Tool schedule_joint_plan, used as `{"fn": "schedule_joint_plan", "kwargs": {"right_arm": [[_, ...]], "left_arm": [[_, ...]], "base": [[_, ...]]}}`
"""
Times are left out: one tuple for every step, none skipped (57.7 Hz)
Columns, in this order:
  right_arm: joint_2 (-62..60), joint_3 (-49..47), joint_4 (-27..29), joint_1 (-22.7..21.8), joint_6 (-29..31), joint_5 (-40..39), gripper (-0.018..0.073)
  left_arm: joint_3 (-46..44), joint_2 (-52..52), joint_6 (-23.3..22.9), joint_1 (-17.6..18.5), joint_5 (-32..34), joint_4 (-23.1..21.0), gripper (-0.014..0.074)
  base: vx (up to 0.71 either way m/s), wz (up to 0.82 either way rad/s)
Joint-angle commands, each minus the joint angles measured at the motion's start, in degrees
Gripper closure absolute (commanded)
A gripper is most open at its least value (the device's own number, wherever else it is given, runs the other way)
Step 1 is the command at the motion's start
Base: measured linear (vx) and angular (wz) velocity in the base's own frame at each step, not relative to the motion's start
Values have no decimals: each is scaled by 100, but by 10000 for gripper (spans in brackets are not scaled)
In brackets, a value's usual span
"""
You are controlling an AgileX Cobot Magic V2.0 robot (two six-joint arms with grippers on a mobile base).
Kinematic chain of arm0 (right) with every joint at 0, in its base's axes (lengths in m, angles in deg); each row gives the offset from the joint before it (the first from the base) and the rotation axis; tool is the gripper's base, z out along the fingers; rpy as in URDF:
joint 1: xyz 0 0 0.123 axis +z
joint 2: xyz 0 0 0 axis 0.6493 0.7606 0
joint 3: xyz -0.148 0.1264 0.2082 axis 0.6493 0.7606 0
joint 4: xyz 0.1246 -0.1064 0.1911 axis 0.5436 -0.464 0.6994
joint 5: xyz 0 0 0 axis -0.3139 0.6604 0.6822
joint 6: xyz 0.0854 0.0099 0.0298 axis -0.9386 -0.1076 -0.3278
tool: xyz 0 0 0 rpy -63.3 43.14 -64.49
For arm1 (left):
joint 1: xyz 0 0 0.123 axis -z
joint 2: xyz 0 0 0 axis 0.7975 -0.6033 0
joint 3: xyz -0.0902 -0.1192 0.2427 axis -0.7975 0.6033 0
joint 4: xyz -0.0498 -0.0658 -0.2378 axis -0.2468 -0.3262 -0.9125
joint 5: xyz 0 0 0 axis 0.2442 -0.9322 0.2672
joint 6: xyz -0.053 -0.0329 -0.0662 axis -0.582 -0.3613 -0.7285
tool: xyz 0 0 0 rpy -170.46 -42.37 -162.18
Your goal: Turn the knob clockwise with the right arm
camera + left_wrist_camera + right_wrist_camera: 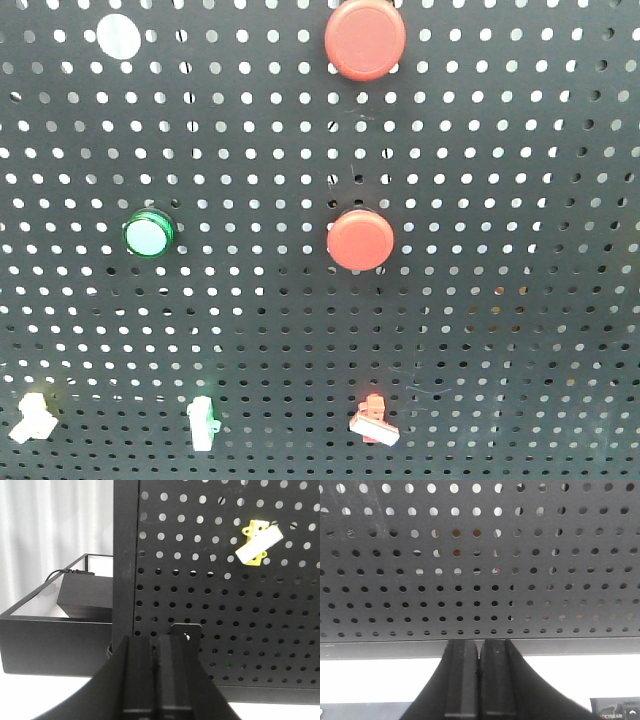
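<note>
Three small knobs sit along the bottom of the black pegboard point(500, 150): a pale yellow one point(32, 418) at left, a green-based one point(202, 422) in the middle and a red-based one point(374, 424) tilted to the right. Which of them the task means I cannot tell. No gripper shows in the front view. My left gripper point(159, 637) is shut and empty, low by the board's left edge, with the yellow knob point(257, 542) up and to its right. My right gripper point(479, 642) is shut and empty at the board's bottom rim, with no knob in its view.
Two red push buttons point(365, 38) point(360, 240), a green lit button point(147, 234) and a white disc point(118, 36) are mounted higher on the board. A black open frame point(50, 625) holding a dark box point(85, 597) stands left of the board.
</note>
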Motion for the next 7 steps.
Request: {"fn": "schedule_joint_plan", "kwargs": {"right_arm": [[-78, 36, 0, -36, 66, -494, 568], [-78, 36, 0, -36, 66, -494, 568], [-78, 36, 0, -36, 66, -494, 568], [-78, 36, 0, -36, 66, -494, 568], [-78, 36, 0, -36, 66, -494, 568], [-78, 36, 0, -36, 66, -494, 568], [-78, 36, 0, -36, 66, -494, 568]], "left_arm": [[75, 2, -55, -11, 470, -45, 603], [75, 2, -55, -11, 470, -45, 603], [75, 2, -55, -11, 470, -45, 603], [75, 2, -55, -11, 470, -45, 603], [75, 2, -55, -11, 470, -45, 603], [75, 2, -55, -11, 470, -45, 603], [75, 2, -55, -11, 470, -45, 603]], "base": [[0, 0], [0, 0], [0, 0], [0, 0], [0, 0], [0, 0], [0, 0]]}}
